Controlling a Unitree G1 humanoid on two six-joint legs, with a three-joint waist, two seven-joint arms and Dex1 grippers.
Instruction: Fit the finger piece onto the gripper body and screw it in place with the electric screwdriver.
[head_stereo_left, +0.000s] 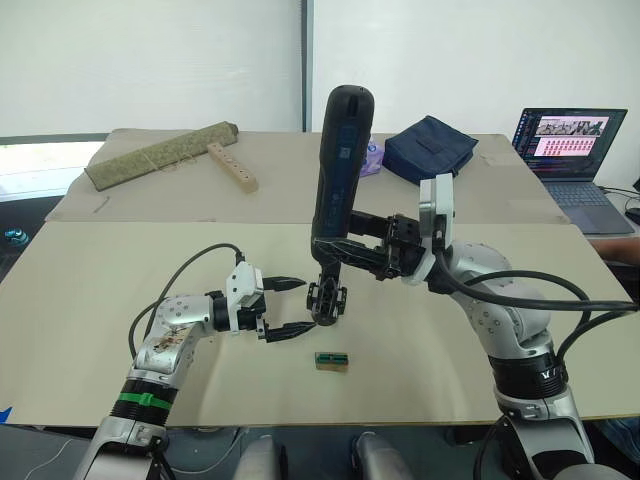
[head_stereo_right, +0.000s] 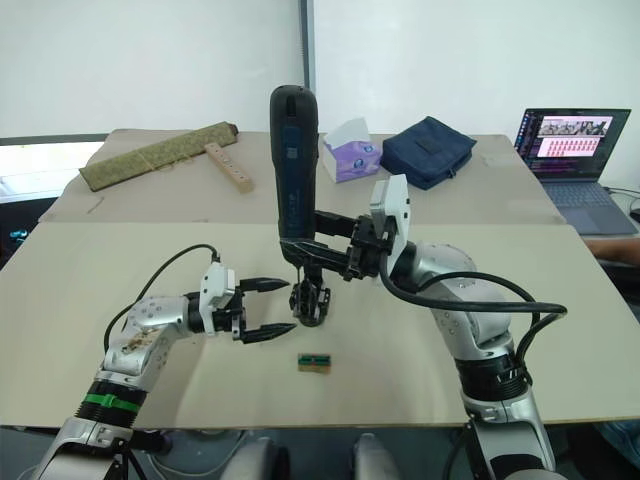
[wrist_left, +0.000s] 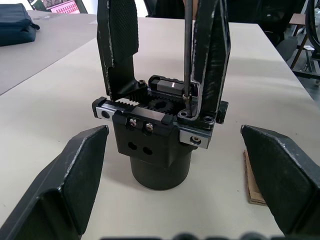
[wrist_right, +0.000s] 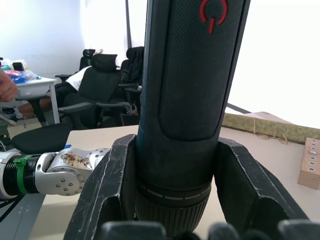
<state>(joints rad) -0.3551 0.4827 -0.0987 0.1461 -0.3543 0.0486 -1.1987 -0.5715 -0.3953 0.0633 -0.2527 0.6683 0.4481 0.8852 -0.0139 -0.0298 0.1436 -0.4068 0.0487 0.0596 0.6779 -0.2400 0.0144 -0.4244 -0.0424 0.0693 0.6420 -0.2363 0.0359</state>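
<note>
On table: gripper body base in full view | screwdriver bit top hidden

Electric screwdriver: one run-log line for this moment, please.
right gripper: shut on electric screwdriver, upright | bit: on gripper body screw | left gripper: open beside it

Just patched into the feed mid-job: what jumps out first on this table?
The tall black electric screwdriver stands upright at the table's centre, clamped in the right end effector, its thin bit reaching down into the small black gripper body. The left end effector sits open right beside that body, its fingers flanking it without touching. A little green-and-tan block lies on the table just in front.
</note>
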